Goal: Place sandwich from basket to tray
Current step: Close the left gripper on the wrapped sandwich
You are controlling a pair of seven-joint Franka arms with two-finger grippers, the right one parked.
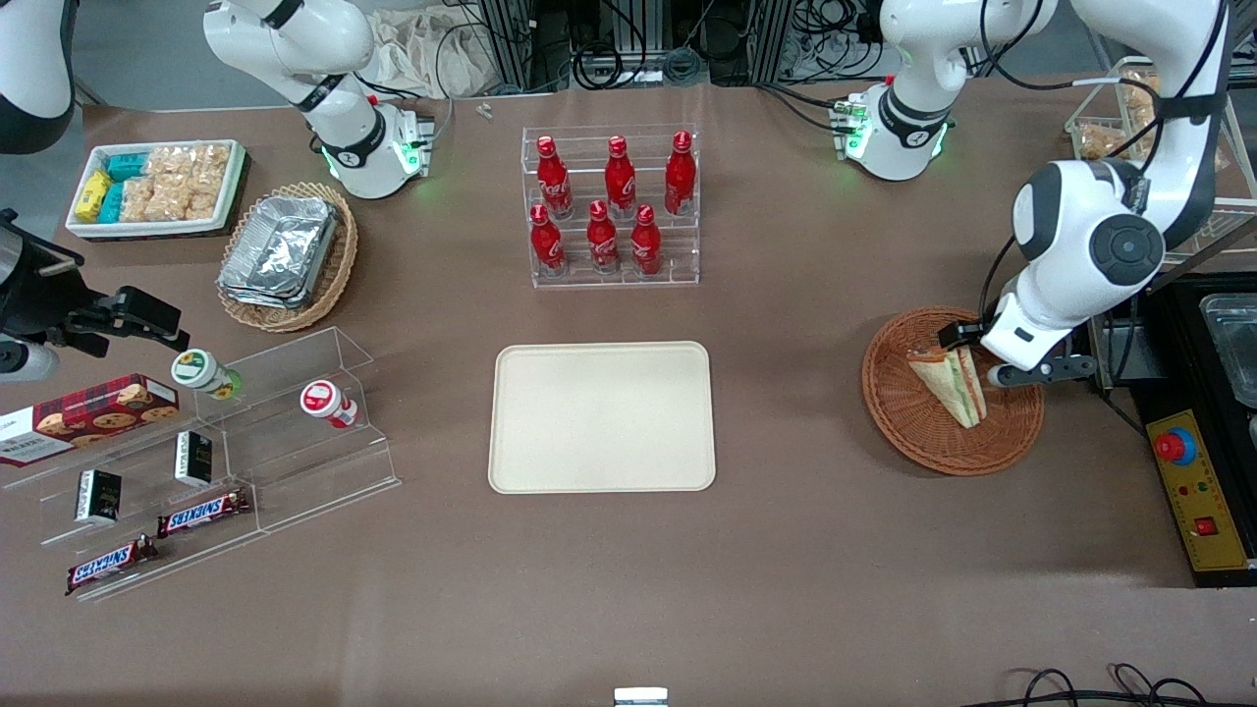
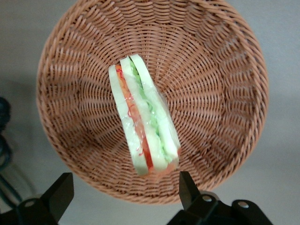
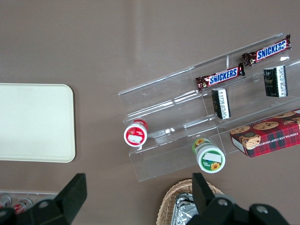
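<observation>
The sandwich (image 1: 951,385), a pale wedge with green and red filling along its cut edge, lies in the reddish-brown wicker basket (image 1: 908,437) at the working arm's end of the table. My gripper (image 1: 1002,355) hangs open just above the basket's farther rim, over the sandwich's wide end. From the left wrist view the sandwich (image 2: 143,119) rests on its side in the basket (image 2: 70,93), and the gripper (image 2: 124,191) has its fingers (image 2: 187,187) spread wide, touching nothing. The cream tray (image 1: 602,417) lies bare mid-table.
A clear rack of red bottles (image 1: 609,206) stands farther from the camera than the tray. A black control box (image 1: 1193,491) sits beside the basket. Toward the parked arm's end are acrylic shelves with snacks (image 1: 196,462), a tan basket of foil trays (image 1: 285,255) and a white snack bin (image 1: 157,187).
</observation>
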